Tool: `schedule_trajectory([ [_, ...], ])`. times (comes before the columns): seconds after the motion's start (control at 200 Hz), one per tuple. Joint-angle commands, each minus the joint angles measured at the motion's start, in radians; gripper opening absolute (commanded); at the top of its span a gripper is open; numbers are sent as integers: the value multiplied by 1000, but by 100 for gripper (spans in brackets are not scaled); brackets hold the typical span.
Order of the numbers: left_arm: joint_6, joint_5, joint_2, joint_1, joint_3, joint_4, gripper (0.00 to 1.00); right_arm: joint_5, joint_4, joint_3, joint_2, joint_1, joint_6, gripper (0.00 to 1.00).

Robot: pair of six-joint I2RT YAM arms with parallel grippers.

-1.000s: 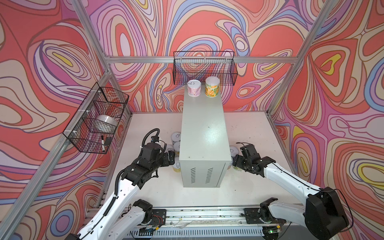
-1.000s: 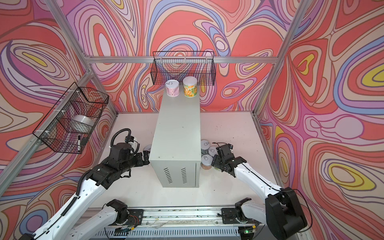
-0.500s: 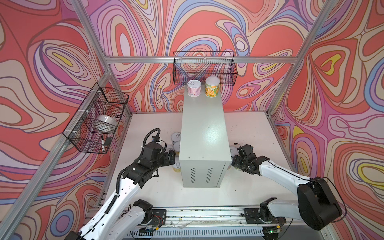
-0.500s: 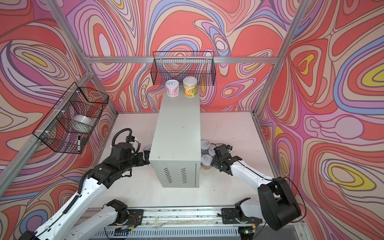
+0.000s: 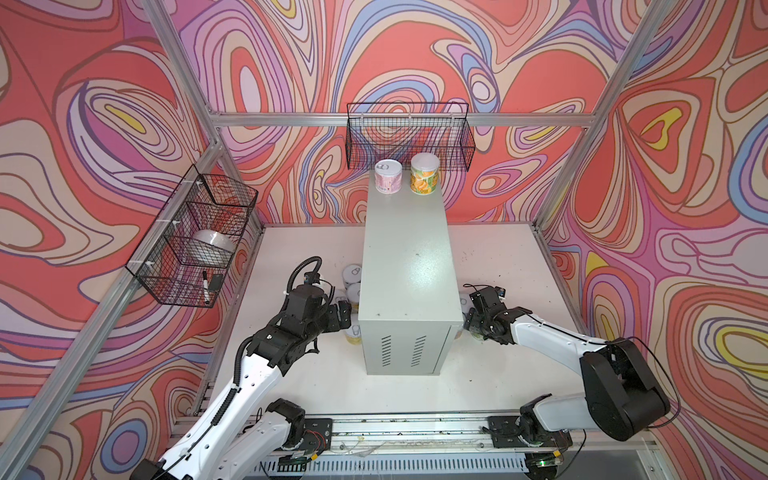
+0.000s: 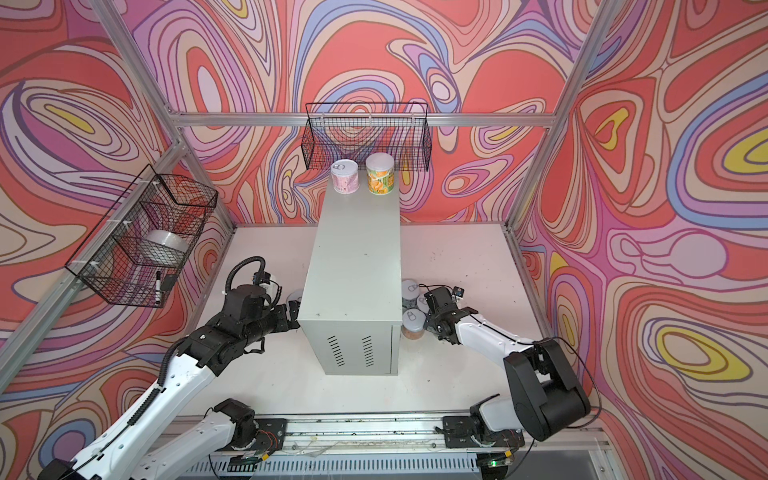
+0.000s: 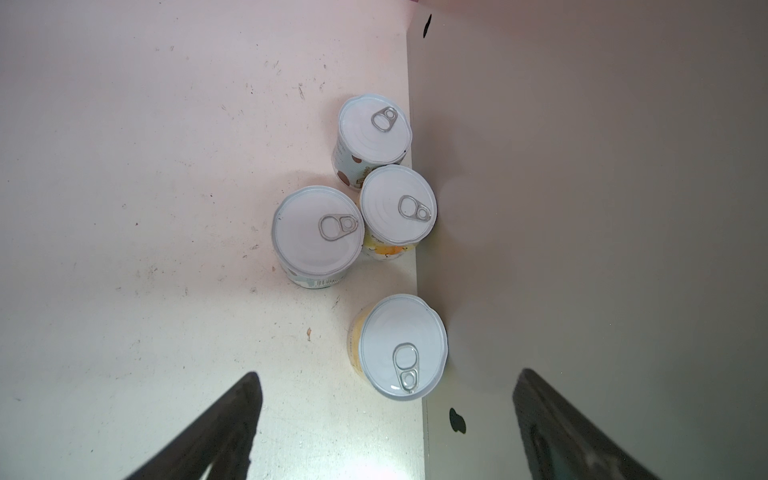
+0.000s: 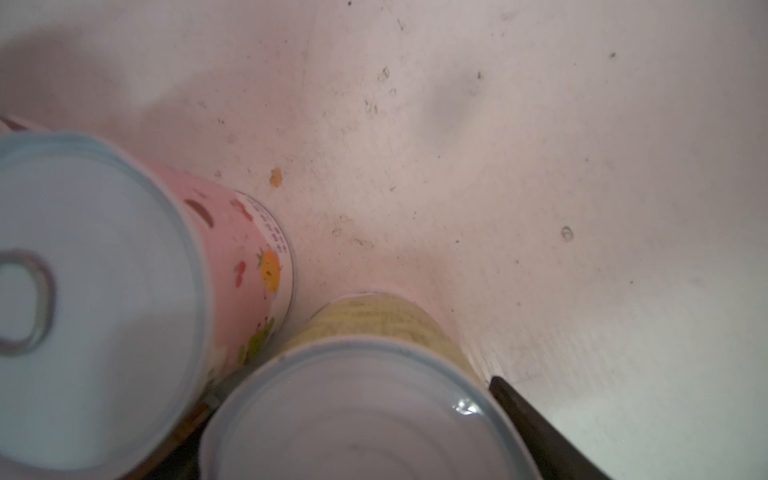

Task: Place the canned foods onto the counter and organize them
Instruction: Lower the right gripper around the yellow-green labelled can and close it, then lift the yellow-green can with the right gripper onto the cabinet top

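Note:
The counter (image 5: 405, 266) (image 6: 353, 266) is a tall pale grey cabinet mid-table. A pink can (image 5: 388, 176) and an orange can (image 5: 424, 173) stand at its far end. Several cans stand on the table against its left side; nearest is a yellow can (image 7: 401, 347). My left gripper (image 5: 341, 312) (image 7: 386, 374) hovers open above them, holding nothing. More cans (image 6: 409, 288) stand by its right side. My right gripper (image 6: 430, 316) (image 8: 357, 436) is low there, jaws astride a yellow-green can (image 8: 357, 411) on the table, beside a pink can (image 8: 95, 299).
A black wire basket (image 5: 409, 137) hangs on the back wall just behind the counter's far end. Another basket (image 5: 191, 241) on the left wall holds a white roll and a marker. A metal rail (image 5: 415, 428) runs along the table's front edge.
My right arm has swung its elbow inward and its gripper has settled lower over the cans right of the counter, jaws widening a little. The left arm has not moved.

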Motion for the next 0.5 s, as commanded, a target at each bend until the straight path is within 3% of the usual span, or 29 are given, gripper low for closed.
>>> schedule_trajectory([
  [0.0, -19, -1, 1, 3, -12, 24, 95, 25, 29, 24, 18, -8, -24, 86],
  [0.14, -18, -2, 1, 3, -10, 23, 95, 2, 38, 22, 20, -10, -33, 78],
  [0.205, -16, -3, 0, 2, -6, 20, 95, -5, 38, 15, 8, -10, -35, 65],
  [0.25, -16, -4, -1, 3, -1, 18, 95, -10, 35, 10, -5, -10, -39, 44],
  [0.305, -14, -5, -1, 3, 9, 12, 95, -9, 12, 13, -27, -9, -36, 0],
  [0.496, 31, -29, 2, 3, 76, -43, 95, -4, -170, 88, -177, -9, -79, 0],
])
